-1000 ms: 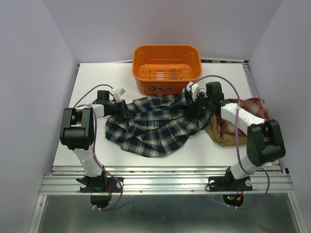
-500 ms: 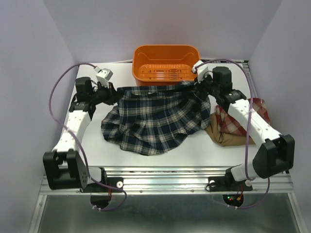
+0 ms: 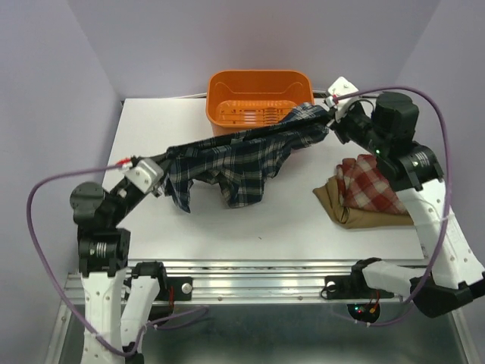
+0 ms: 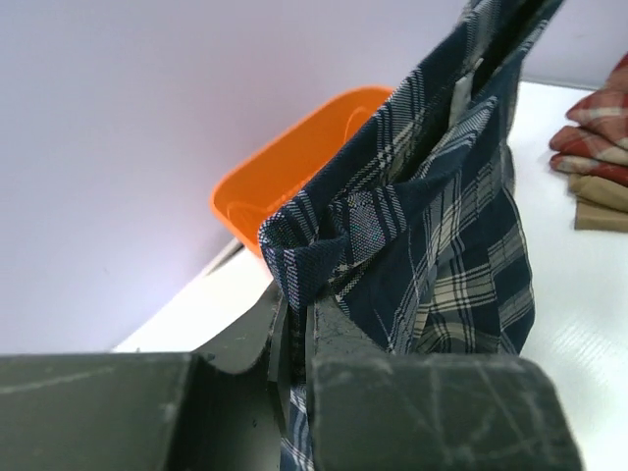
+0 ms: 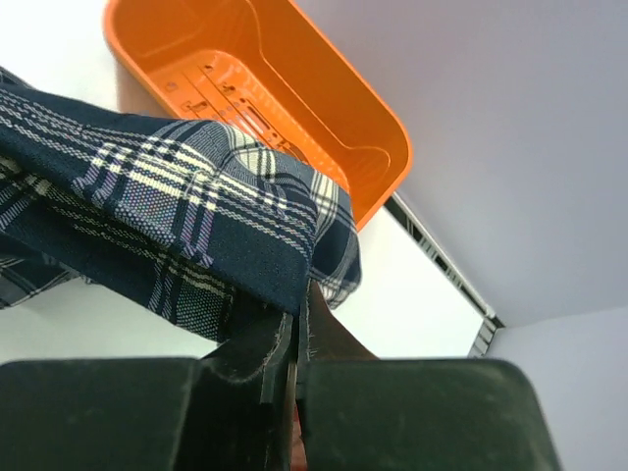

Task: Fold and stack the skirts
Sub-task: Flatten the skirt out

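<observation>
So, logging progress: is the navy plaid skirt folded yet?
Not folded: navy plaid skirt hangs stretched between left gripper and right gripper.

Plaid skirt: navy ground, cream-white lines. Second skirt: red-and-white plaid. Third skirt: plain tan. Basket: solid orange. Table: white.

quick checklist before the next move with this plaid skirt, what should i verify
1. Left gripper shut on the navy-green-white plaid pleated skirt's edge: ok.
2. Right gripper shut on its other end: ok.
3. Skirt stretched flat between them: not ok, the middle sags in folds.
4. Skirt clear of the orange plastic basket: cannot tell.
5. Red-and-white plaid skirt folded on the plain tan skirt: ok.
</observation>
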